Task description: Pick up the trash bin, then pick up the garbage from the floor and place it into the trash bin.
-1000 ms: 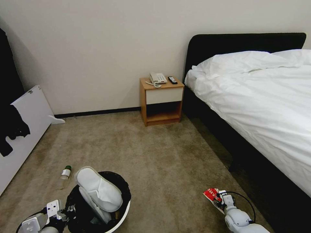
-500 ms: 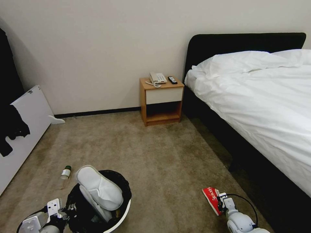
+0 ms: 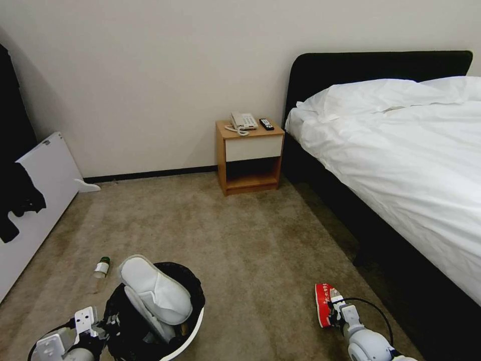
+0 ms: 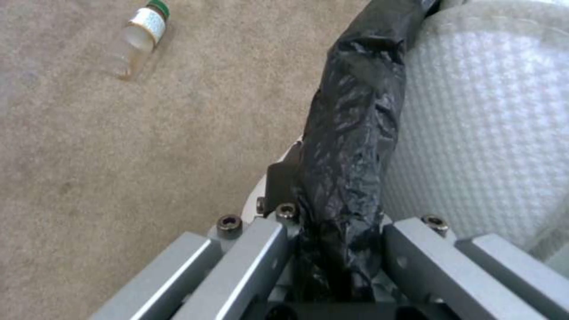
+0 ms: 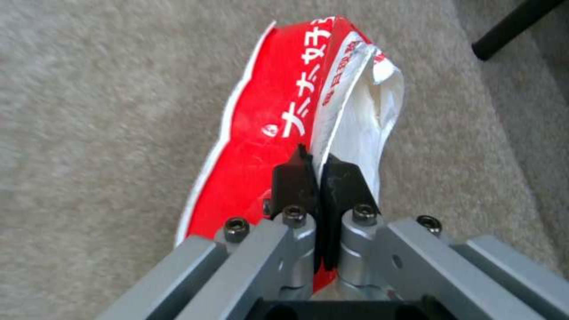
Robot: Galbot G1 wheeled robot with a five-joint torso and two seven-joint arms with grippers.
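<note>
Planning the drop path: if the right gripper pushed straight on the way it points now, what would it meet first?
The right gripper, shut on the red snack packet, points down toward the carpet. Beyond the packet itself, bare carpet looks like the first thing in line. The black bed leg sits off to one side, though depth is unclear.

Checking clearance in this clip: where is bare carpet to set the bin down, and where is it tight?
Bare carpet runs wide between the nightstand, the bed and the trash bin. It is tighter left of the bin, where the bottle lies near the white board, and by the right claw holding the red packet.
</note>
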